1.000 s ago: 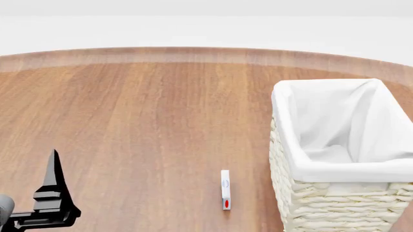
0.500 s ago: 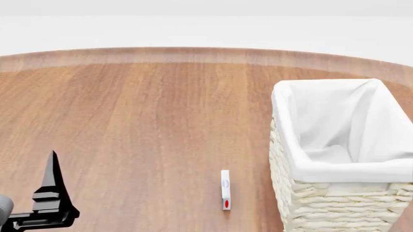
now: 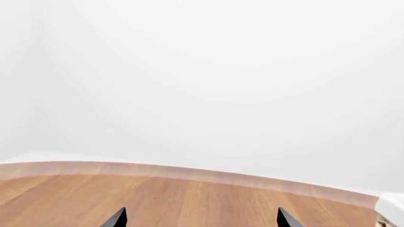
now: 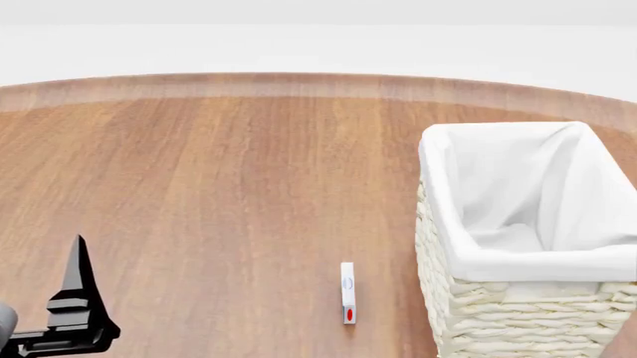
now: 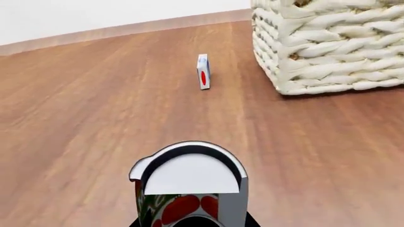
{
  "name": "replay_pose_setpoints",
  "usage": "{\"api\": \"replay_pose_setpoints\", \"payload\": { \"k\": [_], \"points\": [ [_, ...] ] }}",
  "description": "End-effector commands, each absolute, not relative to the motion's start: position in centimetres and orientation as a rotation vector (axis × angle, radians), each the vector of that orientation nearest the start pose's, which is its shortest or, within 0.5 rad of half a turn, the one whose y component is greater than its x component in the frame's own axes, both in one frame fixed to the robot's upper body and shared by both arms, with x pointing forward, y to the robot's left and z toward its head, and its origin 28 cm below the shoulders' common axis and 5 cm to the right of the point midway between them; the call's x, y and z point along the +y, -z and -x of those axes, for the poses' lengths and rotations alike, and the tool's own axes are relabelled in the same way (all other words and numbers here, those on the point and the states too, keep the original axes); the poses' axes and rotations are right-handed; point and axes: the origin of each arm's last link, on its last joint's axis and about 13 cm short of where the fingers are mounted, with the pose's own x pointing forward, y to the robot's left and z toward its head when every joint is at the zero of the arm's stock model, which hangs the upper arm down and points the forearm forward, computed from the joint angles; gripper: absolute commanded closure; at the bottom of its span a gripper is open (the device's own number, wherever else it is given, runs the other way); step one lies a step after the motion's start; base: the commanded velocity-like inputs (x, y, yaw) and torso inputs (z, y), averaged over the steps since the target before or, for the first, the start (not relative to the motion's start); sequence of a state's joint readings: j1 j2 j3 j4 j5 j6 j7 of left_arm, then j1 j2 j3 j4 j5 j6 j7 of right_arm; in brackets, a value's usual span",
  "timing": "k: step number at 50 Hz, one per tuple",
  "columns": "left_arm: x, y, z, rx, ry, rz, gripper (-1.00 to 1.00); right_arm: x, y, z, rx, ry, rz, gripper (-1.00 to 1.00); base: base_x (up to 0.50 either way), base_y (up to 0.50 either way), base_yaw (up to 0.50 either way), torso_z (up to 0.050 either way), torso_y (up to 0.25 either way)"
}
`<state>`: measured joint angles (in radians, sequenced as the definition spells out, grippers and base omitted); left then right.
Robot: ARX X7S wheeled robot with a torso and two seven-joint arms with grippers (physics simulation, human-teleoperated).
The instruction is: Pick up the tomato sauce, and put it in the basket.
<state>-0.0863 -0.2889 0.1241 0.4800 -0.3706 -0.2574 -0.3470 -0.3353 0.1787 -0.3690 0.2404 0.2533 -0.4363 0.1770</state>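
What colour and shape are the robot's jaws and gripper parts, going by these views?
The left gripper is matte black: a tall, tapering, blade-like piece ending in a sharp point, with a stepped, blocky base and a grey rounded part beside it. In the left wrist view two black pointed tips show. No cables or markings are visible. The right gripper's own look cannot be made out.

The left gripper (image 4: 70,313) is hovering by the table's near left corner, fingertips (image 3: 120,218) spread apart; the right gripper's jaws cannot be seen.
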Motion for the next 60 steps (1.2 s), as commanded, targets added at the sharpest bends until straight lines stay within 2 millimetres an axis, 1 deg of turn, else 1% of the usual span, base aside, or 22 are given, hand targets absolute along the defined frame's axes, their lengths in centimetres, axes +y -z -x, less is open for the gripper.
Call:
{"api": "replay_pose_setpoints", "payload": {
  "k": [1,7,12,17,21,27,32,37,56,57,59,60],
  "points": [
    [22.0,-11.3,-21.5,-0.229,-0.064,0.104,-1.0,-6.7,5.2,-10.4,0.192,-0.131,-0.095,1.0,0.0,0.0,0.0,0.0,0.0],
    [21.9,-11.2,-21.5,-0.226,-0.057,0.102,-1.0,-6.9,4.6,-11.4,0.184,-0.129,-0.09,1.0,0.0,0.0,0.0,0.0,0.0],
    [22.1,-11.2,-21.6,-0.224,-0.063,0.107,-1.0,-7.2,3.4,-12.4,0.159,-0.123,-0.085,1.0,0.0,0.0,0.0,0.0,0.0],
    [22.1,-11.3,-21.5,-0.225,-0.065,0.11,-1.0,-7.2,2.6,-13.4,0.148,-0.124,-0.072,1.0,0.0,0.0,0.0,0.0,0.0],
    [22.0,-11.2,-21.5,-0.222,-0.06,0.108,-1.0,-7.4,1.8,-14.7,0.142,-0.12,-0.054,1.0,0.0,0.0,0.0,0.0,0.0],
    [22.2,-11.3,-21.6,-0.222,-0.066,0.114,-1.0,-7.6,1.0,-16.2,0.14,-0.113,-0.039,1.0,0.0,0.0,0.0,0.0,0.0],
    [22.0,-10.8,-21.6,-0.215,-0.063,0.11,-1.0,-7.6,1.0,-17.3,0.154,-0.109,-0.014,1.0,0.0,0.0,0.0,0.0,0.0],
    [22.0,-10.8,-21.7,-0.213,-0.059,0.108,-1.0,-7.6,-0.4,-17.7,0.145,-0.106,-0.001,1.0,0.0,0.0,0.0,0.0,0.0],
    [22.0,-10.8,-21.7,-0.213,-0.059,0.108,-1.0,-7.6,-0.4,-17.7,0.145,-0.106,-0.001,1.0,0.0,0.0,0.0,0.0,0.001],
    [21.9,-10.8,-21.6,-0.212,-0.057,0.107,-1.0,-7.6,-0.4,-17.9,0.142,-0.111,-0.02,1.0,0.0,0.0,0.0,0.0,0.0],
    [22.0,-10.8,-21.6,-0.212,-0.057,0.1,-1.0,-7.6,-0.7,-18.4,0.136,-0.105,0.001,1.0,0.0,0.0,0.0,0.0,0.0],
    [22.1,-11.0,-21.6,-0.215,-0.064,0.103,-1.0,-7.5,-1.1,-19.1,0.124,-0.117,-0.006,1.0,0.0,0.0,0.0,0.0,0.0]
  ]
}}
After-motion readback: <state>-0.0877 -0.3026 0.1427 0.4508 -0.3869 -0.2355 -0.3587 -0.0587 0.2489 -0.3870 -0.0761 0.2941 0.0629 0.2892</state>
